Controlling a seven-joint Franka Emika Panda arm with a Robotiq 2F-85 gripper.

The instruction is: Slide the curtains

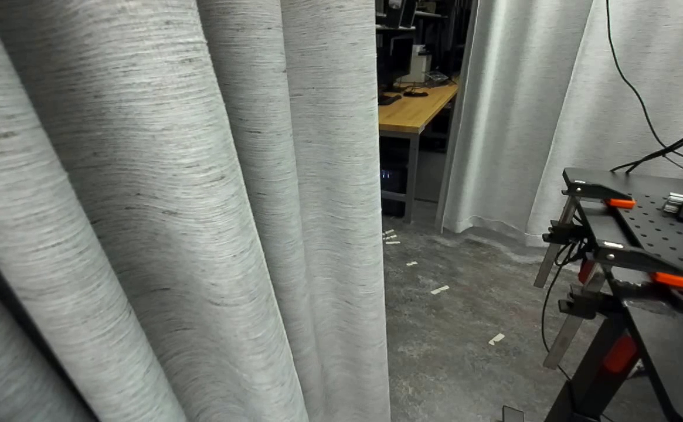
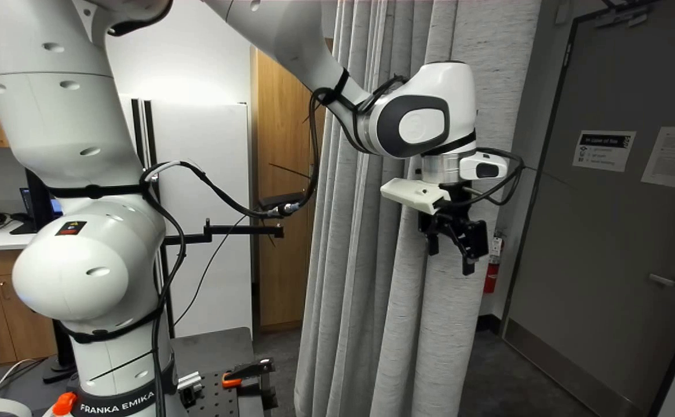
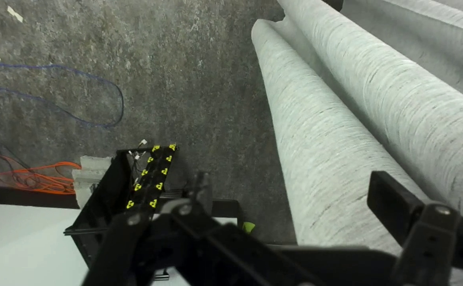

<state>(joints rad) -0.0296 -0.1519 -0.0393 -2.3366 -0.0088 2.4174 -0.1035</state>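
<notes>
The light-grey streaked curtains (image 1: pixel 171 176) hang in deep vertical folds and fill the left half of an exterior view. They also hang behind the arm's wrist in an exterior view (image 2: pixel 398 324) and run down the right side of the wrist view (image 3: pixel 314 139). My gripper (image 2: pixel 452 256) points down in front of the curtains' edge by the door. In the wrist view, my gripper (image 3: pixel 297 194) is open, with its two black fingers wide apart. The curtain fabric shows behind the right finger and partly between the fingers. I cannot tell whether a finger touches it.
A paler curtain (image 1: pixel 511 117) hangs beyond the gap, beside a wooden desk (image 1: pixel 423 108). A black table (image 1: pixel 669 234) with orange-tipped clamps stands at right. A grey door (image 2: pixel 604 243) and fire extinguisher (image 2: pixel 492 269) are behind. A black box (image 3: pixel 112 190) is below the gripper.
</notes>
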